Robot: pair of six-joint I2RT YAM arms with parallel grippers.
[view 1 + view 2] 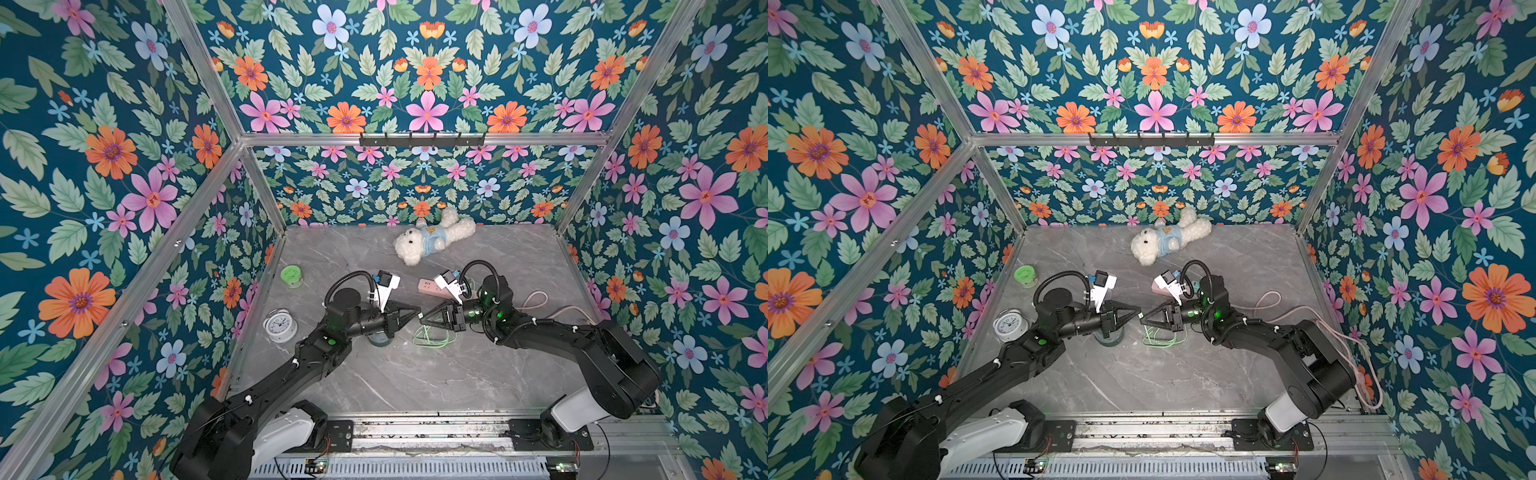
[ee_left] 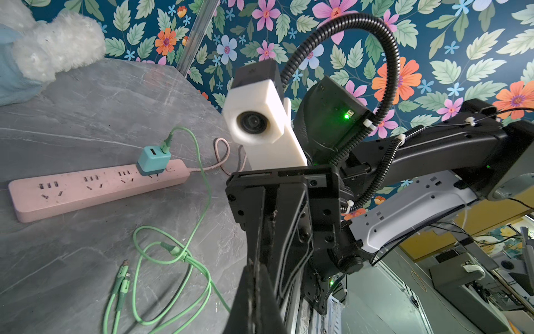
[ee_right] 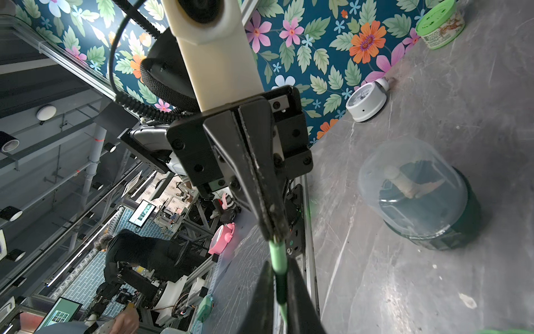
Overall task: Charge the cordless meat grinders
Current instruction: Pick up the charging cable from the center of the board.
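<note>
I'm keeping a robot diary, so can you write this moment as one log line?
left gripper: shut on green cable | right gripper: shut on green cable | meat grinder: no cable attached | charger: in power strip

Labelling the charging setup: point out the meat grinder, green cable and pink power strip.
meat grinder (image 3: 413,188), right wrist view, on its translucent dome.
green cable (image 3: 278,261), right wrist view, on its thick end section.
pink power strip (image 2: 72,192), left wrist view, on its bare pink casing.
</note>
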